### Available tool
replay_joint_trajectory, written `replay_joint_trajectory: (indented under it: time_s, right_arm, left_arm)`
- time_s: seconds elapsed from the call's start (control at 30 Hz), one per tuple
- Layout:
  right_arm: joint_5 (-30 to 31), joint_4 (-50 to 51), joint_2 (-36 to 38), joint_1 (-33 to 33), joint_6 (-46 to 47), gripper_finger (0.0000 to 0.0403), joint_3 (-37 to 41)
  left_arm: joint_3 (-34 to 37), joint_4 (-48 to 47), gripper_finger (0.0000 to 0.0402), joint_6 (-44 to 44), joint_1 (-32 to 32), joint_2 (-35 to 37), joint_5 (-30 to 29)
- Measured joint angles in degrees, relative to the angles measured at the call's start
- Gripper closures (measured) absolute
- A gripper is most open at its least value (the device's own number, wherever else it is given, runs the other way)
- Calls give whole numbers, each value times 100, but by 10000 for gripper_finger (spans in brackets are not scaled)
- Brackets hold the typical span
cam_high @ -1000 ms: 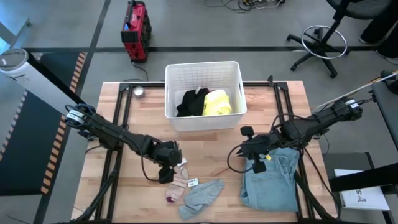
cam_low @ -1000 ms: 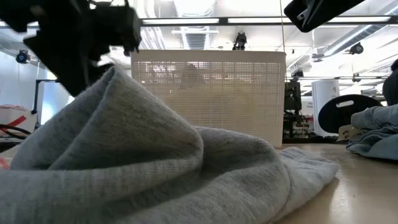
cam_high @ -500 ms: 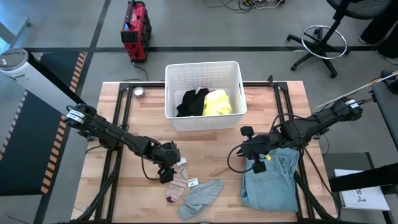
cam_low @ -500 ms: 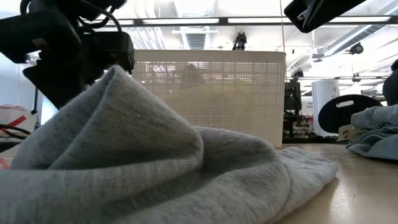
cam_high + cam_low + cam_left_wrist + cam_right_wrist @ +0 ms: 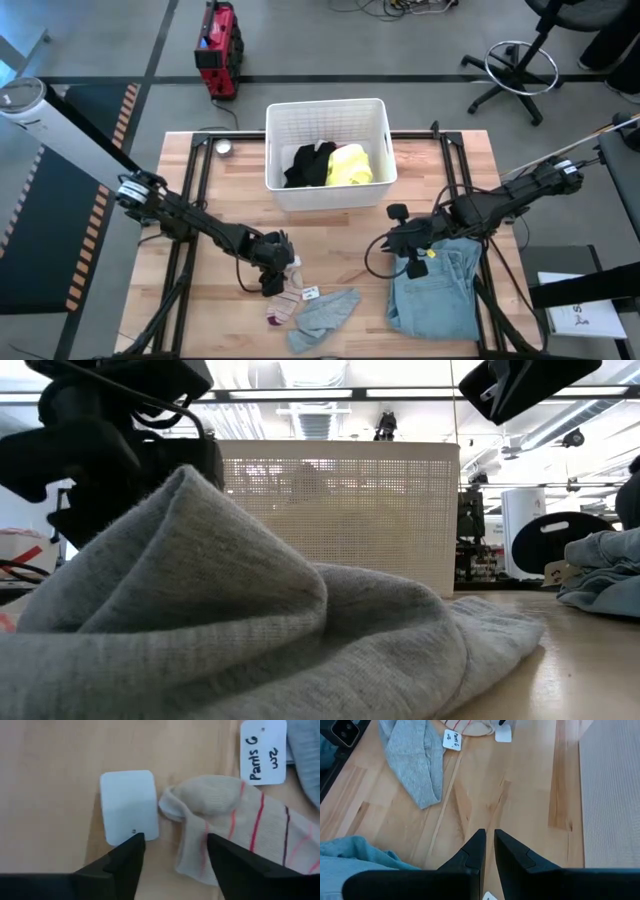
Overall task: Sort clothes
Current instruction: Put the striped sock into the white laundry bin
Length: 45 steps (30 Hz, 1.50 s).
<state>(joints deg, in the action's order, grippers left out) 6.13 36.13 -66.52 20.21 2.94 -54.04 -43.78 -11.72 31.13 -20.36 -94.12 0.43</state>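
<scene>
A beige sock with pink stripes (image 5: 235, 830) lies flat on the table next to a white tag (image 5: 129, 805). In the high view the sock pile (image 5: 285, 298) is left of a grey garment (image 5: 325, 315). My left gripper (image 5: 175, 860) is open, pointing steeply down over the sock's rounded end and the tag; it also shows in the high view (image 5: 270, 278). My right gripper (image 5: 487, 855) is shut and hovers above bare wood beside the light blue jeans (image 5: 435, 290). Black and yellow clothes (image 5: 330, 165) lie in the white basket (image 5: 328, 112). My left gripper comes from above with one finger (image 5: 225, 862) over the sock's edge (image 5: 192, 847) and the other (image 5: 127, 857) at the white tag's corner. Whether either finger touches, I cannot tell.
A paper tag marked "Pants G" (image 5: 262, 750) lies between the sock and the grey garment (image 5: 250, 620), which fills the low view's foreground. The basket wall (image 5: 335, 510) stands at the table's far side. Bare wood lies between the two arms (image 5: 345, 245).
My left gripper has come down toward the socks, staying over the same spot of the table. The clothes have not moved.
</scene>
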Motion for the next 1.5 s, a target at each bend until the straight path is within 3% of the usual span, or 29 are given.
replay_joint_trajectory:
  time_s: [0.1, 0.3, 0.53, 0.73, 0.87, 1.07, 1.33, 1.5]
  right_arm:
    - [0, -18, 0, -1, 0, 378, 13]
    - [0, -62, 0, 1, 0, 379, 20]
    - [0, -64, 0, 0, 0, 379, 20]
    - [-2, -64, 0, -1, 0, 380, 20]
    - [-2, -60, 0, -1, 42, 378, 20]
    - [-3, -38, 0, 1, 44, 379, 20]
    - [-2, -41, 0, 1, 15, 379, 20]
    - [-3, -41, 0, -1, 2, 380, 20]
  left_arm:
    - [-113, -192, 248, -71, 0, -12, -123]
    - [-658, -862, 387, -336, -5, 98, -287]
    - [-1634, -1482, 399, -727, 0, 251, -318]
    - [-2687, -2532, 401, -1199, -3, 381, -1155]
    - [-2941, -3071, 399, -1202, 3, 385, -965]
    - [-2212, -3200, 361, -764, 0, 375, -397]
    - [-769, -1161, 267, -332, 0, 373, -97]
    - [-412, -859, 215, -207, 11, 371, -98]
